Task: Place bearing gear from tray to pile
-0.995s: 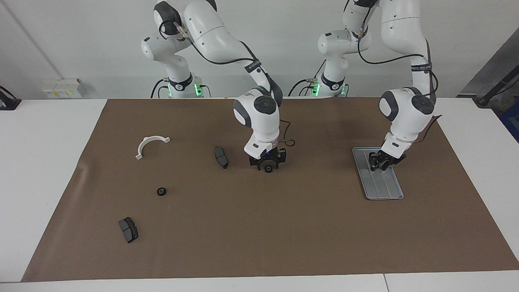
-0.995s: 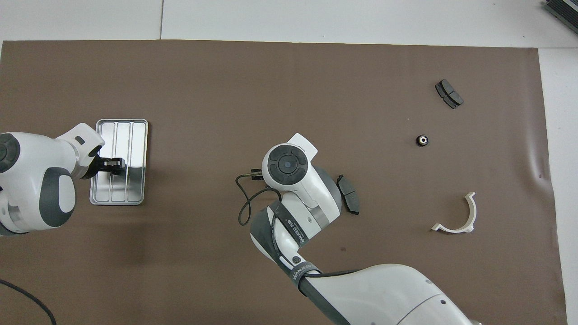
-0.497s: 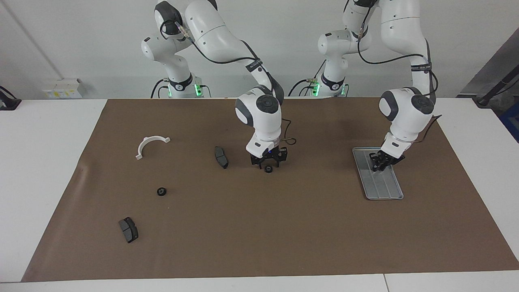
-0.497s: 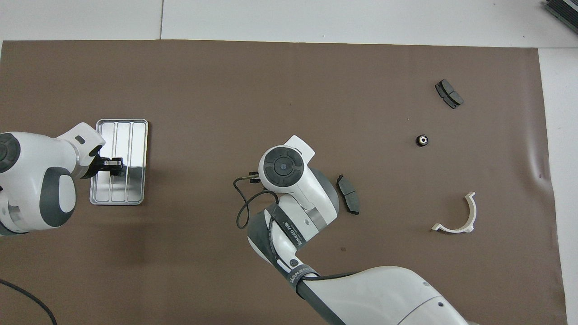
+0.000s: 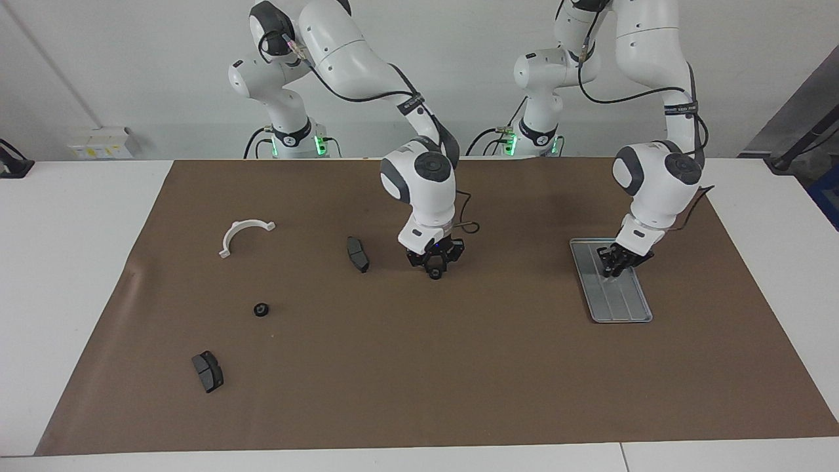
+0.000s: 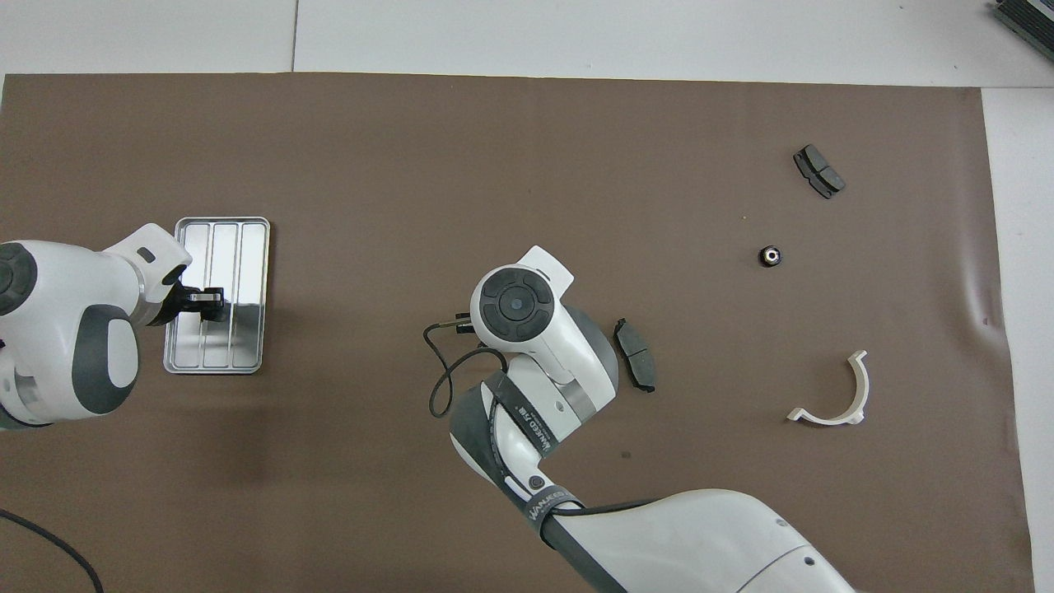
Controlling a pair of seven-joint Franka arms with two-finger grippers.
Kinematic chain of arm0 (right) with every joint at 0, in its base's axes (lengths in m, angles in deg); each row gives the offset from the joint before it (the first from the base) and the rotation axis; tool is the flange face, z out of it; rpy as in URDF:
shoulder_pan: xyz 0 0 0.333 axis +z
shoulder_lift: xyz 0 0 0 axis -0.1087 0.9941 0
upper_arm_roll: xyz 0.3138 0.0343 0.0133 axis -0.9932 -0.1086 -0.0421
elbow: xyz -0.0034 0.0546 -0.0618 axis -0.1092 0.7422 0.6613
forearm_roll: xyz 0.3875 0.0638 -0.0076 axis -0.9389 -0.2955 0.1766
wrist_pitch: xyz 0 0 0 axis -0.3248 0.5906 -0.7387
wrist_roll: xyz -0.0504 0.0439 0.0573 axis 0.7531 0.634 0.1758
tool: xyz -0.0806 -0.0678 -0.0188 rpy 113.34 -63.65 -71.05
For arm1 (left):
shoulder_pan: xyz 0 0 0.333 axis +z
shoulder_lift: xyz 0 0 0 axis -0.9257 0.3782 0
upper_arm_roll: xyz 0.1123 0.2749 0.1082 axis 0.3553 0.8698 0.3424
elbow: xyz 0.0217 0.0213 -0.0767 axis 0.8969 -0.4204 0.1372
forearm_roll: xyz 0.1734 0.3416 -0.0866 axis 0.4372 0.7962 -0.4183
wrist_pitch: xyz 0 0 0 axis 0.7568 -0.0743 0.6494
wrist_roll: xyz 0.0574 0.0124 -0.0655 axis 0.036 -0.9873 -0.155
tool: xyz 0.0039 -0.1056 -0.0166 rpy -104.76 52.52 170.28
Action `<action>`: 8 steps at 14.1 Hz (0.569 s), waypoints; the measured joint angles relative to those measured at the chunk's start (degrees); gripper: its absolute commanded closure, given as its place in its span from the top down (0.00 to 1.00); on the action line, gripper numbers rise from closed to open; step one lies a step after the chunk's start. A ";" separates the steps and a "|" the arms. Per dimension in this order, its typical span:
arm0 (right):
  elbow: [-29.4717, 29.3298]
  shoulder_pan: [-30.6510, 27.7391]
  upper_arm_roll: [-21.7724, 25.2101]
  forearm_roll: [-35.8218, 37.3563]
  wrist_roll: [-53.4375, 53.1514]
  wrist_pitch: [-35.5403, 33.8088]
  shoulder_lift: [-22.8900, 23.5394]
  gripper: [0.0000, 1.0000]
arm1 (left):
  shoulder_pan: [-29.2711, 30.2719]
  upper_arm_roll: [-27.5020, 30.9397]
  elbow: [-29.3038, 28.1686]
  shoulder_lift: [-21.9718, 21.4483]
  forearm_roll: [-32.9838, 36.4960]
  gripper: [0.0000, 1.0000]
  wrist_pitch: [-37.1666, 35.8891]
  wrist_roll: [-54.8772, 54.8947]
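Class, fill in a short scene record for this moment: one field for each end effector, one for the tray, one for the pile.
right end effector: low over the middle of the mat, closing on a bearing gear
left end effector: shut, down at the tray; something most likely held
tray: toward the left arm's end; no gear showing in it
pile: second gear, white half-ring bracket, near brake pad, far brake pad, scattered toward the right arm's end
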 measured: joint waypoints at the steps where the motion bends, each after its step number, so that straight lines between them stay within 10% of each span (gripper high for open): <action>1: 0.04 0.04 0.00 0.00 0.00 -0.01 0.07 0.00 | 0.00 -0.05 0.12 0.05 0.00 0.04 -0.03 0.00; 8: -1.21 -3.03 1.58 0.08 0.67 -8.09 -4.58 0.00 | -3.46 -0.78 9.19 1.93 -0.01 0.04 -7.09 -6.13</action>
